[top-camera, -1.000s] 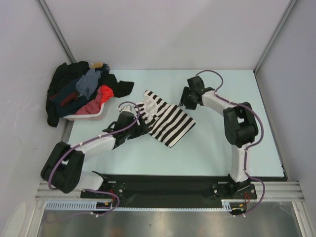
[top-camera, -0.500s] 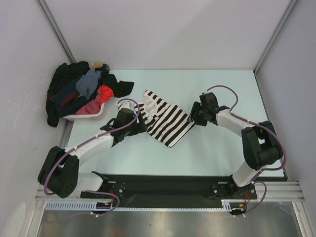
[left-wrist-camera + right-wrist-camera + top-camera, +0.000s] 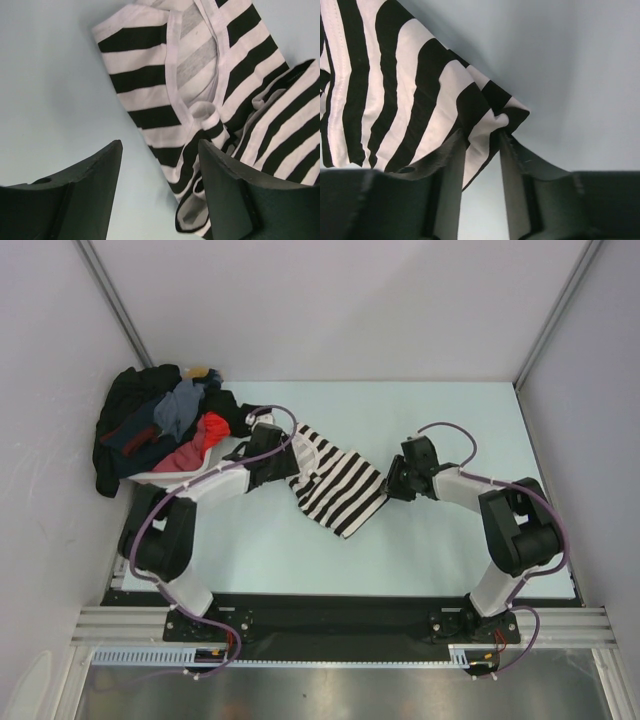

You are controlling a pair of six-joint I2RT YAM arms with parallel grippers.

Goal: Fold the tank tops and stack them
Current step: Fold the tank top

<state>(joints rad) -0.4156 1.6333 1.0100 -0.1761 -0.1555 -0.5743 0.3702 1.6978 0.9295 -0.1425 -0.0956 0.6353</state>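
Note:
The black-and-white striped tank top [image 3: 340, 490] lies crumpled at the middle of the pale blue table. My left gripper [image 3: 290, 462] is at its upper left edge, by the white-trimmed neck and strap. In the left wrist view the left gripper [image 3: 160, 145] stands open, low over the table, with the top's edge [image 3: 150, 80] running between its fingers [image 3: 225, 190] untouched. My right gripper [image 3: 388, 485] is at the top's right corner. In the right wrist view the right gripper [image 3: 480, 137] is closing on that bunched corner of the striped top [image 3: 405, 90].
A heap of dark, grey and red clothes [image 3: 160, 425] spills over the pale pink basket [image 3: 180, 477] at the back left, close to my left arm. Grey walls close in the table on three sides. Bare table [image 3: 450, 430] lies to the right and in front.
My left arm has swung toward the back, carrying its open gripper from the top's lower left up to its strap edge. My right gripper came down to the right corner and is closing on it.

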